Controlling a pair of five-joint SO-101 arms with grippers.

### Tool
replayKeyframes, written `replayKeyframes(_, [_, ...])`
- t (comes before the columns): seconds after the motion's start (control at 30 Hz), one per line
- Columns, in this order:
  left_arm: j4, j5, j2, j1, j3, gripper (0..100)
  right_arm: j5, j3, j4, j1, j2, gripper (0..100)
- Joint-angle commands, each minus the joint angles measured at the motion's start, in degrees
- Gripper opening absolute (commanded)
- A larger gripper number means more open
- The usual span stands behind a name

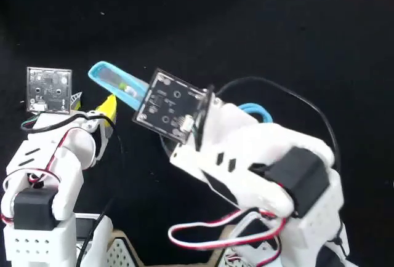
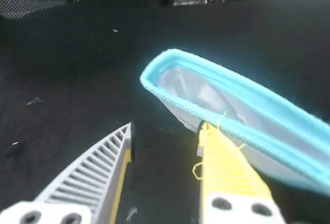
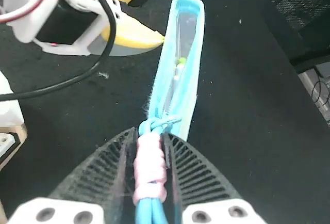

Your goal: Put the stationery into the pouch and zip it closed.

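- The pouch point(image 1: 114, 82) is light blue with a clear side. It is held up above the black table point(image 1: 258, 33) between the two arms.
- In the high view, one end of the pouch points to the far left of the table. The other end is hidden under the wrist of the right arm.
- The mouth of the pouch is open along the whole part that can be seen, with the two blue rims spread apart.
- Inside the pouch lies the stationery point(image 3: 179, 64): thin pieces with a small green part. What kind of pieces they are cannot be told.
- The right gripper point(image 3: 149, 133) is closed tightly on the pink zip pull point(image 3: 149, 167), at the end of the pouch nearest to this arm.
- A blue cord point(image 3: 157, 125) is knotted to the pull just at the fingertips, and it touches the blue rim of the pouch.
- The left gripper point(image 2: 166, 128) is partly open and holds nothing.
- Its yellow finger point(image 2: 227, 177) touches the long side of the pouch with its tip, at the blue rim.
- Its grey finger point(image 2: 98, 177) is apart from the pouch, above the bare table.
- In the high view, the left arm is at the near left corner and the right arm is in the near middle.
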Motion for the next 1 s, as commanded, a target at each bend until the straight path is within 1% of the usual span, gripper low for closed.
replayKeyframes(0.0, [-1.4, 0.8, -0.8, 0.9, -0.4, 21, 0.0, 1.5, 0.0, 2.1, -3.1, 1.0])
replayKeyframes(0.13, [-1.4, 0.8, -0.8, 3.3, -0.4, 21, -0.2, 9.1, -4.3, 6.9, -5.8, 1.0])
replayKeyframes(0.23, [-2.5, 0.8, -0.4, 5.0, 0.1, 21, -0.4, 15.8, -8.8, 8.2, -9.0, 1.0])
replayKeyframes(0.3, [-5.7, 0.8, -0.8, 5.3, 2.5, 21, -0.4, 19.7, -11.0, 8.1, -11.6, 1.0])
replayKeyframes(0.43, [-14.7, 1.0, -0.8, 4.8, 7.3, 21, -0.4, 24.5, -14.2, 8.1, -17.2, 1.0])
replayKeyframes(0.5, [-16.3, 3.3, -0.8, 4.7, 8.8, 21, -0.4, 25.8, -15.4, 8.3, -19.2, 1.0])
replayKeyframes(0.6, [-15.2, 8.5, -1.1, 4.7, 8.9, 21, -0.4, 26.9, -16.3, 8.3, -21.1, 1.0])
replayKeyframes(0.67, [-11.3, 10.2, -2.9, 4.7, 7.8, 21, -0.4, 27.0, -16.6, 8.4, -21.3, 1.0])
replayKeyframes(0.8, [-3.3, 10.5, -10.3, 5.3, 7.0, 22, -0.4, 27.1, -20.2, 8.4, -21.2, 1.0])
replayKeyframes(0.87, [-0.5, 10.5, -14.9, 5.3, 7.8, 25, -0.4, 27.1, -22.4, 8.4, -21.2, 1.0])
replayKeyframes(0.97, [1.0, 10.5, -21.5, 5.3, 11.2, 28, -0.4, 27.2, -24.3, 8.4, -21.1, 1.0])
